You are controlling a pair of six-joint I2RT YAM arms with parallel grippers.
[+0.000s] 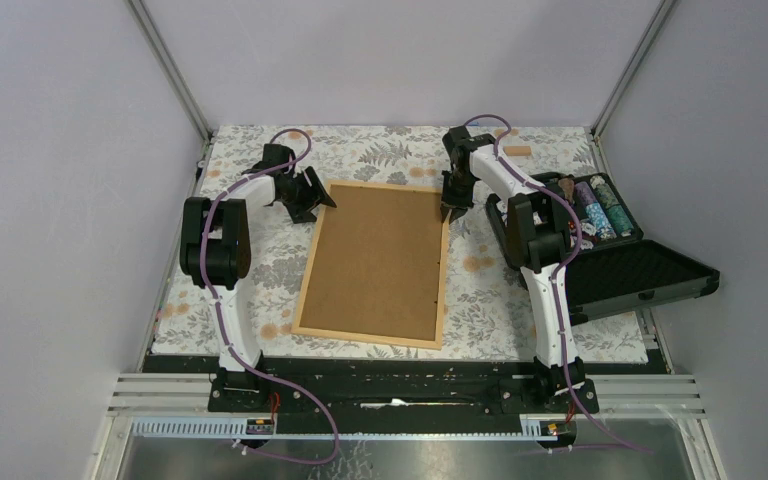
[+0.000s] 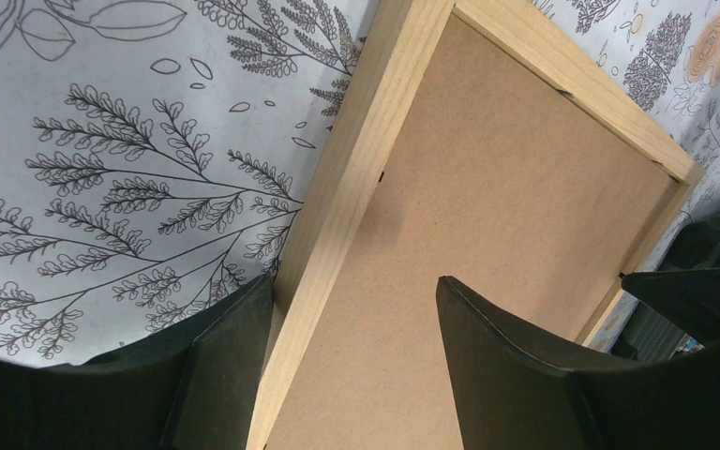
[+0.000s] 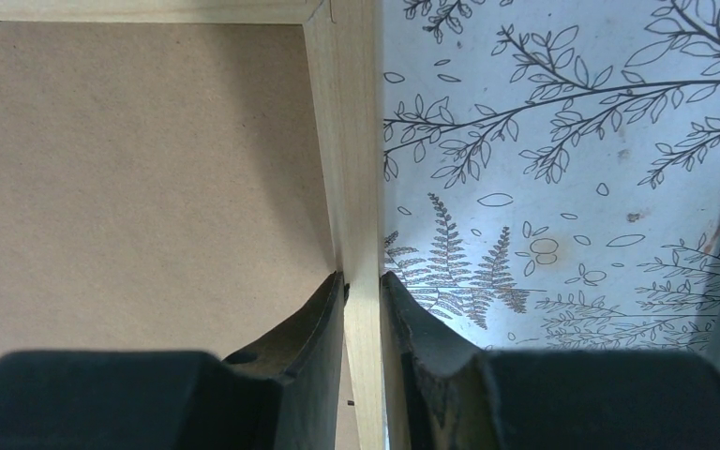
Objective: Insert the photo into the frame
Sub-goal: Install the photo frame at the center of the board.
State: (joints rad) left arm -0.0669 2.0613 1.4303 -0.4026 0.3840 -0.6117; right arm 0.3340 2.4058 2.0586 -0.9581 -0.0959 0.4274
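The frame [image 1: 368, 341] is a thin light-wood rectangle lying flat mid-table, with a brown backing board [image 1: 378, 262] filling it. The photo is hidden. My left gripper [image 1: 312, 203] is at the frame's far left corner and stands open. In the left wrist view it [image 2: 354, 281] straddles the left rail [image 2: 356, 159], one finger outside on the cloth, the other over the board [image 2: 506, 206]. My right gripper [image 1: 452, 207] is at the far right corner. In the right wrist view it [image 3: 363, 277] is shut on the right rail [image 3: 345, 141].
An open black case [image 1: 640, 275] holding stacks of chips [image 1: 600, 205] lies right of the right arm. A small wooden block [image 1: 516, 151] sits at the back right. A floral cloth [image 1: 250, 300] covers the table, and grey walls close in three sides.
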